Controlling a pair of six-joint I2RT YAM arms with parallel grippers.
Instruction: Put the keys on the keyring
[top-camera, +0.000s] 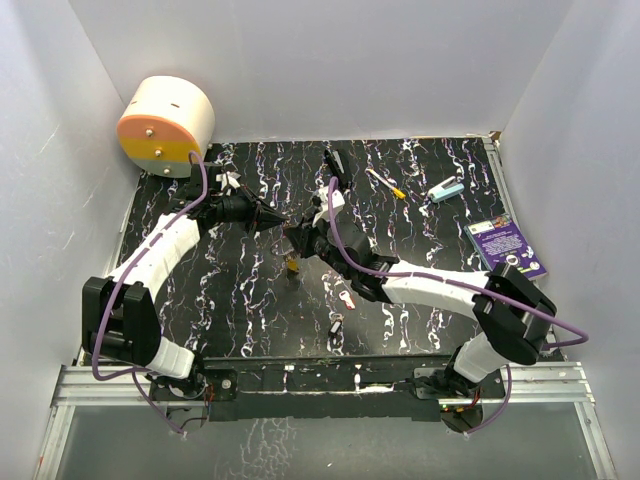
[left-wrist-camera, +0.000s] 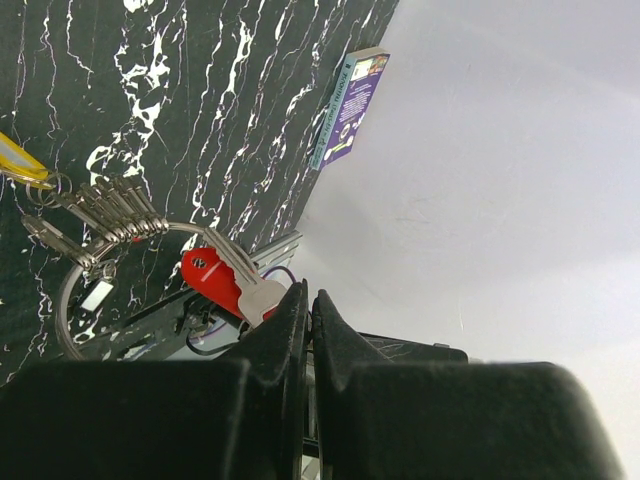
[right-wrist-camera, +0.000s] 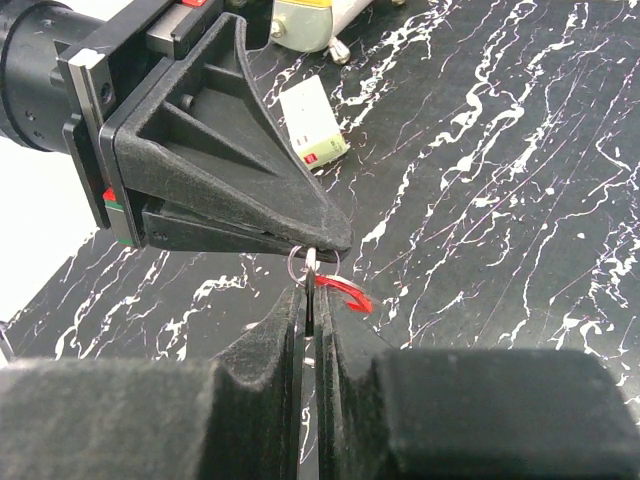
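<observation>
My left gripper (top-camera: 272, 219) is shut on the silver keyring (left-wrist-camera: 178, 226) and holds it above the middle of the black marble table (top-camera: 420, 240). Several silver keys, a red key (left-wrist-camera: 212, 277) and a yellow key (left-wrist-camera: 20, 160) tag hang on the ring. In the right wrist view the ring (right-wrist-camera: 290, 263) sits at the left gripper's fingertips (right-wrist-camera: 325, 238), with the red key (right-wrist-camera: 345, 293) beside it. My right gripper (right-wrist-camera: 311, 300) is shut on a thin dark key held edge-on against the ring. It also shows in the top view (top-camera: 298, 238). A red key (top-camera: 347, 297) tag and a black key (top-camera: 335, 328) tag lie on the table.
A round cream and orange box (top-camera: 165, 125) stands at the back left. A long black bar (top-camera: 335, 165), a white stick with yellow tip (top-camera: 385, 183) and a teal item (top-camera: 445, 190) lie at the back. A purple booklet (top-camera: 505, 248) lies at the right edge. White walls enclose the table.
</observation>
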